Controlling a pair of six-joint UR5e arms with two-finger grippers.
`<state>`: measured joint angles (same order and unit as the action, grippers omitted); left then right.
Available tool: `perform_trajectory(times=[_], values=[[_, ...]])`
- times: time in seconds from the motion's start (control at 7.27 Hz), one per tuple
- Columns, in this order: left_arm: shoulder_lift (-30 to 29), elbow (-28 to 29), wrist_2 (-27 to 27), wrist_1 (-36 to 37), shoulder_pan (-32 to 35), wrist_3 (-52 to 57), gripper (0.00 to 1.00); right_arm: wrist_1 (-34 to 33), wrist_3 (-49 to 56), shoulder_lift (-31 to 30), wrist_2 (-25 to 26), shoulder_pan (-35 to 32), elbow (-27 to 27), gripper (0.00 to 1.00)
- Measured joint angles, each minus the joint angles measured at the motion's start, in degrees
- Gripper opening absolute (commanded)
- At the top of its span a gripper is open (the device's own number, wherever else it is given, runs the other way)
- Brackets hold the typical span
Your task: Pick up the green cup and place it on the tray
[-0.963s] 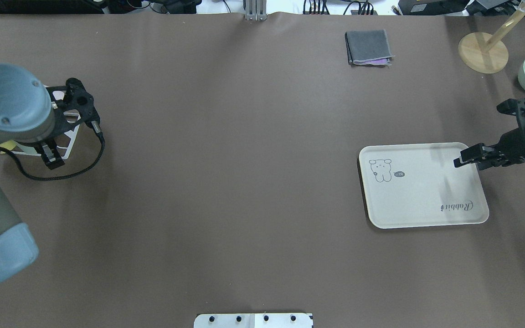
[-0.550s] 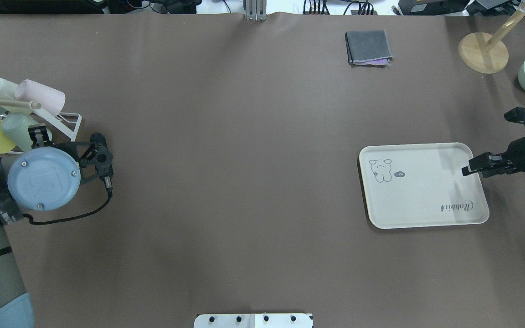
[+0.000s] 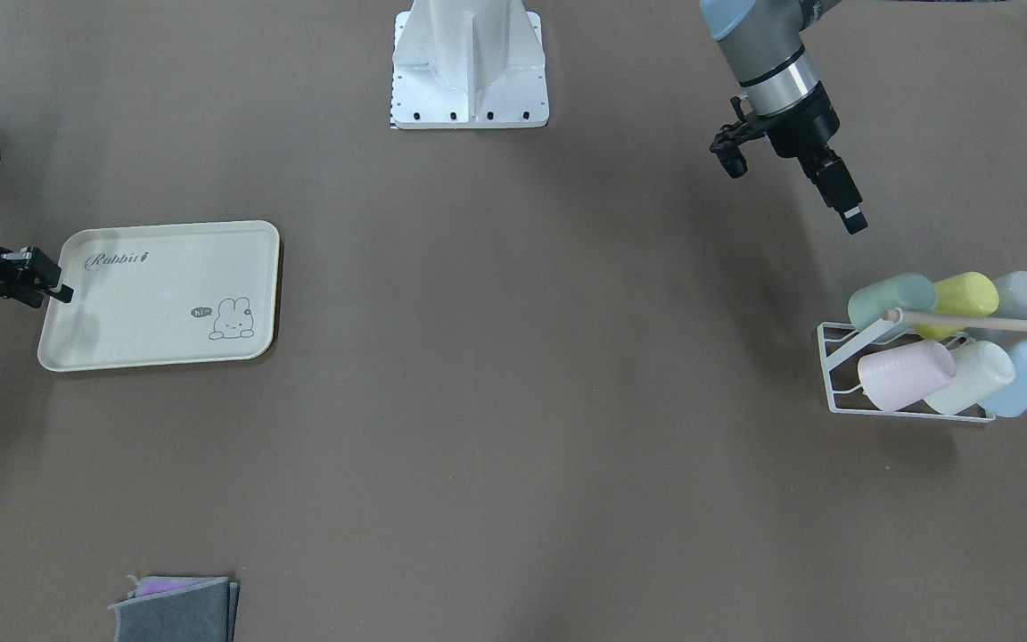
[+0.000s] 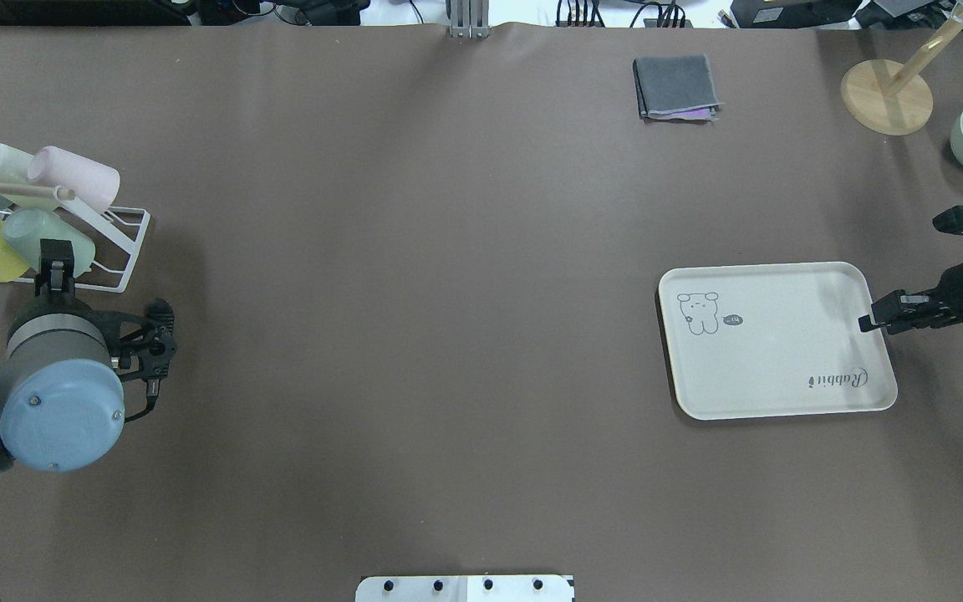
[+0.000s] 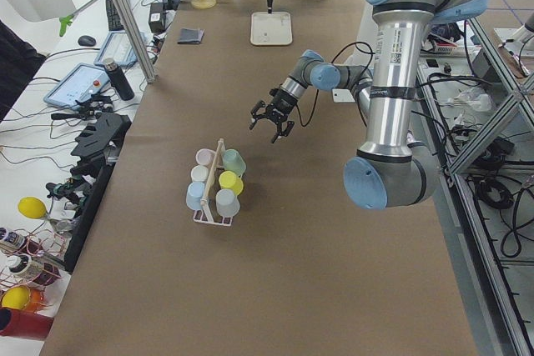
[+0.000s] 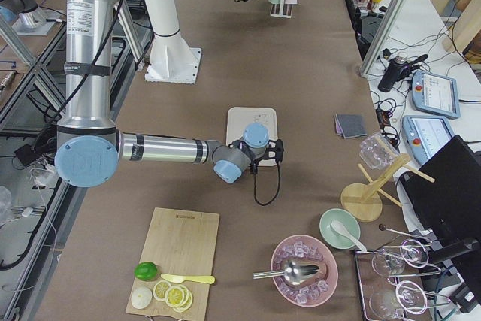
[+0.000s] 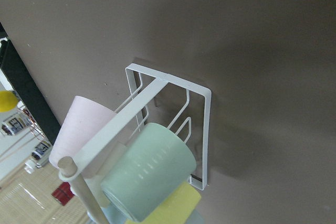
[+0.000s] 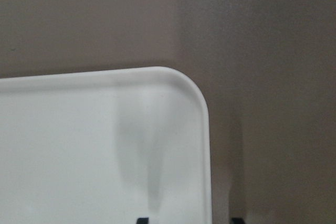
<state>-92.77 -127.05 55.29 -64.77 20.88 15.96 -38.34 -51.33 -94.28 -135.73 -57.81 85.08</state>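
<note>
The green cup, tilted on a white wire rack at the robot's left, well apart from the tray, is judged light, stiff and smooth, best pinched across its wall near the closed end. Since the earlier frame the left gripper, its opening not discernible, has been swung to point at the cup, and the right gripper, now closing, drawn back to the tray's edge.

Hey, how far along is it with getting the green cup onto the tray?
Nothing done yet: the cream-white rectangular tray holds no cup. In hand: the left gripper hangs near the mint-green plastic cup without touching it; it rests on the white wire rack. Left: grasp, carry, place.
</note>
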Motion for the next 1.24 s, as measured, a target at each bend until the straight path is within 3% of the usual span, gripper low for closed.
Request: perform_trajectory(times=[0.55,0.83,1.24], values=[[6.1,1.3,-18.2,-0.8,-8.3,12.0,0.97,-0.1,0.0,0.0,0.1,0.6,-0.6,0.26],[8.4,3.2,-21.8,-0.9,-9.5,14.7,0.97,-0.2,0.0,0.1,0.0,0.7,-0.6,0.22],[9.1,6.4,-22.2,-0.9,-11.1,14.4,0.97,-0.4,-0.1,0.3,-0.1,0.7,-0.6,0.22]])
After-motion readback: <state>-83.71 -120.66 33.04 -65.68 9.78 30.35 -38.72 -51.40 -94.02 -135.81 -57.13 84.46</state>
